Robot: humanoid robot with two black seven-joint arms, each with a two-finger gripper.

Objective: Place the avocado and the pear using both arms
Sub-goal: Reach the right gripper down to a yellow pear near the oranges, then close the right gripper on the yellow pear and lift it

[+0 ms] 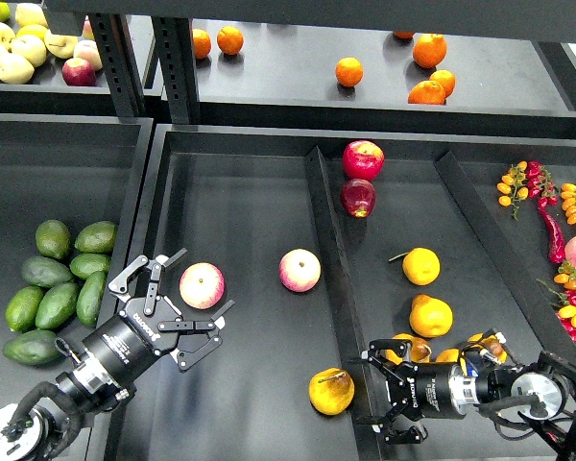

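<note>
Your left claw is wide open and holds nothing. Your right claw is open too, just beside the pear near the tray's front edge. The avocado waits in the left tray's front-left corner. Both jobs are left.

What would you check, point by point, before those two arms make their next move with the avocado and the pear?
1. Left tool open: ok.
2. Left tool holding the avocado: not ok; it is empty, beside a pink apple.
3. Which fruit in the avocado pile is the darkest: cannot tell.
4. Right tool open: ok.
5. Pear within the right tool's reach: ok; it lies just in front, not gripped.
</note>
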